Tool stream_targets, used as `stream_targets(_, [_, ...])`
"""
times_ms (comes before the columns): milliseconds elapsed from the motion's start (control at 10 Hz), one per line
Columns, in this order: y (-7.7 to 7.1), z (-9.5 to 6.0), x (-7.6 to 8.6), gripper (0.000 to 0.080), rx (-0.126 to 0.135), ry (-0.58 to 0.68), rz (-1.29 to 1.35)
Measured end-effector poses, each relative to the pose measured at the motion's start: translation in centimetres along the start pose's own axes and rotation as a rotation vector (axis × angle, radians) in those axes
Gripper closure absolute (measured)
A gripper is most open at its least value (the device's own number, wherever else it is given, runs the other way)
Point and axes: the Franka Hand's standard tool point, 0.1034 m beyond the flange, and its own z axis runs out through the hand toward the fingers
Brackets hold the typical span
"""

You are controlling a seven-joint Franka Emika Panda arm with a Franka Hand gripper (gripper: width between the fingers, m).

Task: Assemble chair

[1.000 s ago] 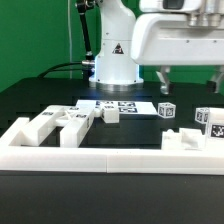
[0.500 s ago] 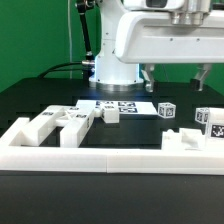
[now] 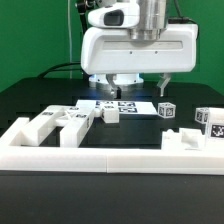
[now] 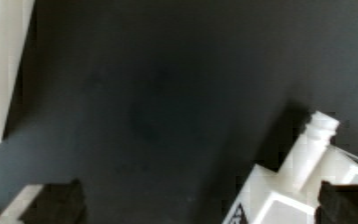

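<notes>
Loose white chair pieces with small tags lie in a cluster at the exterior view's left, behind the front rail. Another white notched piece lies at the right. My gripper hangs open above the back of the table, over a bare black stretch, and holds nothing. Its two dark fingers point down and stand wide apart. In the wrist view the gripper shows only bare black table between its fingertips, and a white tagged piece lies beside one finger.
A long low white border rail runs along the front. Small tagged white cubes sit right of the marker board, one more at the far right and another near the cluster. The robot base stands behind.
The gripper has swung from the exterior view's upper right toward the left, and now hangs over bare black table. It stays open. The parts have not moved.
</notes>
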Motion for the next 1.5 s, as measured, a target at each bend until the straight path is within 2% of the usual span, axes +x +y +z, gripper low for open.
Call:
stream_targets(300, [0.2, 0.2, -0.4, 0.015, 0.0, 0.0, 0.008])
stream_targets(400, [0.6, 0.8, -1.9, 0.015, -0.004, -0.001, 0.034])
stream_targets(500, [0.2, 1.7, -4.0, 0.015, -0.002, -0.019, 0.05])
stream_targets(700, [0.0, 3.3, -6.9, 0.015, 0.015, -0.055, 0.066])
stream_targets(800, [0.3, 3.6, -7.4, 0.015, 0.013, -0.053, 0.067])
stream_targets(1200, [0.5, 3.8, -7.7, 0.015, 0.008, -0.061, 0.064])
stream_targets(1300, [1.0, 4.2, -8.5, 0.015, 0.006, -0.086, 0.073])
stream_targets(1400, [1.6, 4.4, -9.3, 0.015, 0.014, -0.157, 0.087])
stream_targets(1500, [1.7, 4.4, -9.4, 0.015, 0.028, -0.211, 0.105])
